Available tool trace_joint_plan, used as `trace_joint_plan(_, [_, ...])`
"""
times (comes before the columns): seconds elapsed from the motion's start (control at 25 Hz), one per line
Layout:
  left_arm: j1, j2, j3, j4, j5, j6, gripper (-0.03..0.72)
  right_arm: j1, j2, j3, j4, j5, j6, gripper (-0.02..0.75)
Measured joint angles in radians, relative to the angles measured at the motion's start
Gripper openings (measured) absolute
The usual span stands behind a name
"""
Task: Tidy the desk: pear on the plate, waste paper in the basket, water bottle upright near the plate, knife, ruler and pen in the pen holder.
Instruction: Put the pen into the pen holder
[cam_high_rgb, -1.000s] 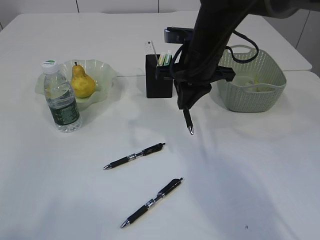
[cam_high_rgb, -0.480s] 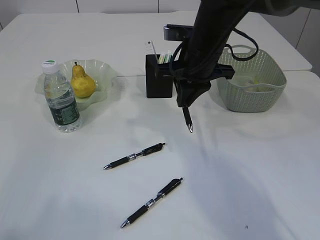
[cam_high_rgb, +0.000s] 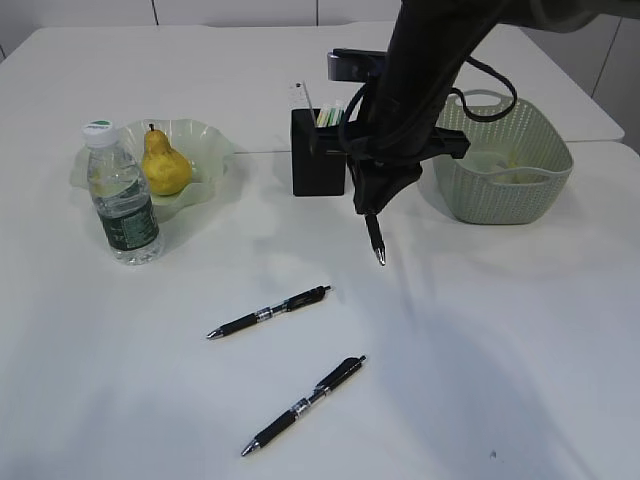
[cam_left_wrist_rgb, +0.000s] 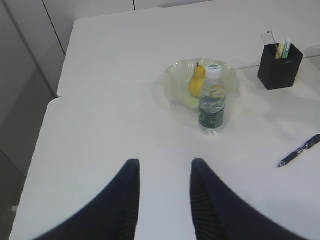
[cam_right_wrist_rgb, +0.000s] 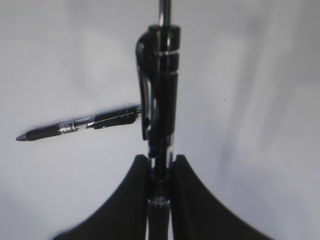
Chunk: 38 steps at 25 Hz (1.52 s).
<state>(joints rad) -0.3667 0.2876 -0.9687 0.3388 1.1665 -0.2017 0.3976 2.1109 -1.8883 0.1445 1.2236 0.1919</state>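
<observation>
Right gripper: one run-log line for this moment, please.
right gripper: shut on pen, tip down, above table | two pens on table | left gripper: open, empty

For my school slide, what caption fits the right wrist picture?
Robot fingers pinching a black pen above the white table, another pen lying below.

The white table (cam_high_rgb: 520, 330) carries the plate (cam_high_rgb: 205, 150) and water bottle (cam_high_rgb: 122, 200) at ten o'clock, pen holder (cam_high_rgb: 316, 165) at twelve, basket (cam_high_rgb: 500, 165) at two, and two pens (cam_high_rgb: 268, 312) near six.
</observation>
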Motion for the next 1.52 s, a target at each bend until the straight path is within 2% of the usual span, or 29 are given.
trace_joint_plan(0.92, [0.000, 0.000, 0.000, 0.006, -0.036, 0.000, 0.238, 0.000, 0.002, 0.000, 0.000, 0.000, -0.002, 0.090])
trace_joint_plan(1.28, [0.000, 0.000, 0.000, 0.025, -0.036, 0.000, 0.238, 0.000, 0.002, 0.000, -0.042, 0.000, -0.002, 0.090])
trace_joint_plan(1.52, [0.000, 0.000, 0.000, 0.025, -0.051, 0.000, 0.238, 0.000, 0.002, 0.000, -0.099, -0.102, -0.002, 0.090])
